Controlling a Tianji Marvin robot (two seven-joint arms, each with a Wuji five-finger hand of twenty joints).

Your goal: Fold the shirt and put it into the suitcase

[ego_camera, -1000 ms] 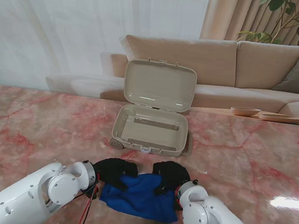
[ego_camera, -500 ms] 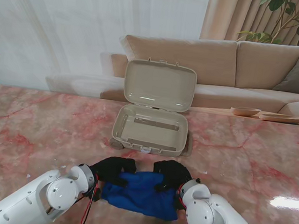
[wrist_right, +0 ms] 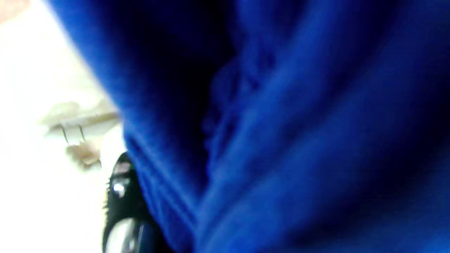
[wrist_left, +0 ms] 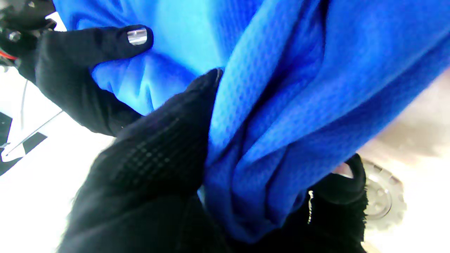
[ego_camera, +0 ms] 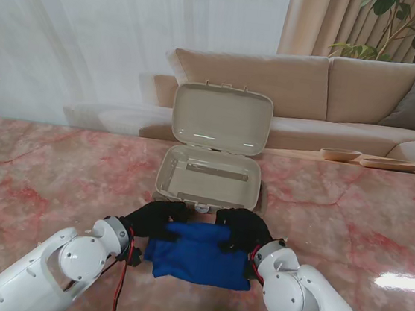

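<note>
Holding the folded blue shirt (ego_camera: 198,253) between both hands, just nearer to me than the open suitcase (ego_camera: 208,178) on the pink marble tabletop (ego_camera: 48,175). Gripping its left edge with the left hand (ego_camera: 153,221), fingers (wrist_left: 165,140) curled into the cloth, thumb pressing from one side and the others wrapping the bunched folds, as the left wrist view is showing. Clasping the right edge with the right hand (ego_camera: 242,231), fingers closed over the fabric; filling nearly the whole right wrist view with blurred blue cloth, so hiding the exact finger placement there. Holding the bundle lifted off the tabletop, moving toward the suitcase.

Looking soft, light and limp, a thin mesh knit likely sagging in the middle and unfolding if held by one layer only. Calling for a hold on both short edges through all layers at once, pinching deep rather than at the hem. Probably not slippery against the gloved fingers, and not fragile, but prone to loosening during the carry over the suitcase's near rim.
</note>
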